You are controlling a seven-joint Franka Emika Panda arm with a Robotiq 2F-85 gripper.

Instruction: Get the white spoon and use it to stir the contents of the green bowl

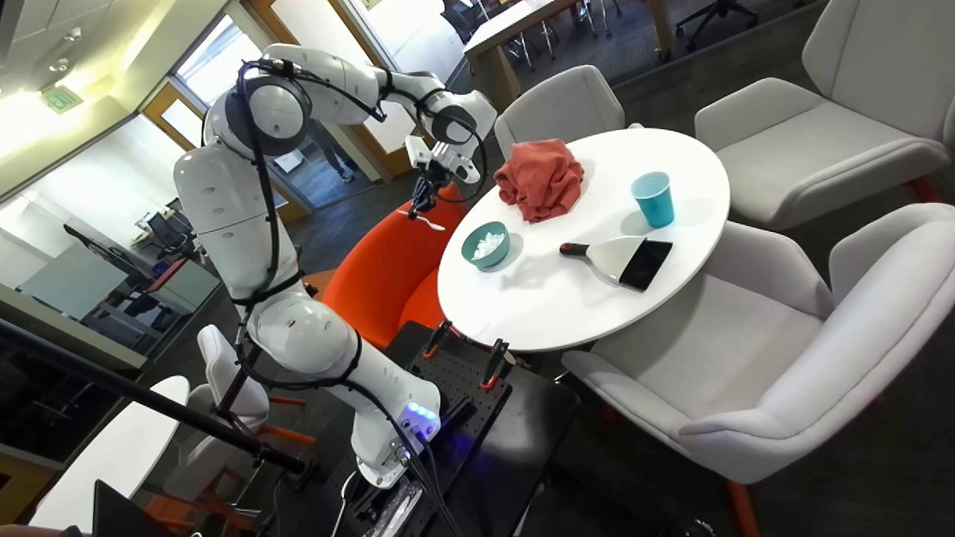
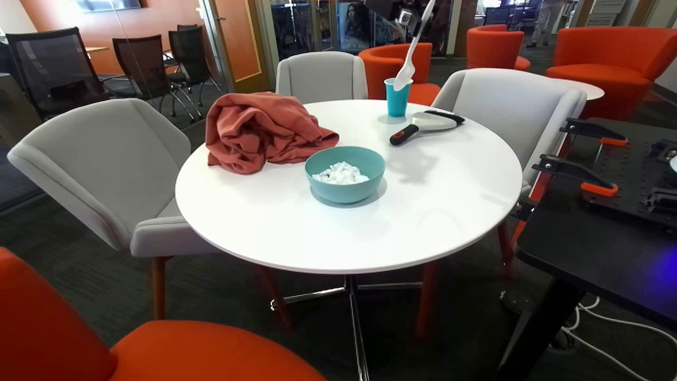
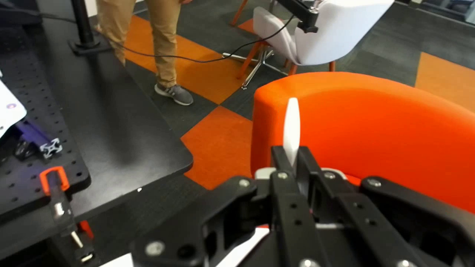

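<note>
The white spoon (image 1: 430,222) is held in the air by my gripper (image 1: 419,209), off the table edge, above the orange chair and higher than the bowl. In an exterior view the spoon (image 2: 406,70) hangs tilted, its bowl end down. In the wrist view my gripper (image 3: 291,157) is shut on the spoon; one end of the white handle (image 3: 292,126) sticks out past the fingertips. The green bowl (image 1: 477,259) stands upright near the table's edge with white pieces inside. It also shows in an exterior view (image 2: 345,193). It is out of the wrist view.
On the round white table (image 1: 537,321) lie a crumpled red cloth (image 1: 541,183) and a dustpan-like tool with a black handle (image 1: 615,259). A teal cup (image 1: 654,200) stands farther off. Chairs surround the table; an orange chair (image 3: 356,122) is below the gripper.
</note>
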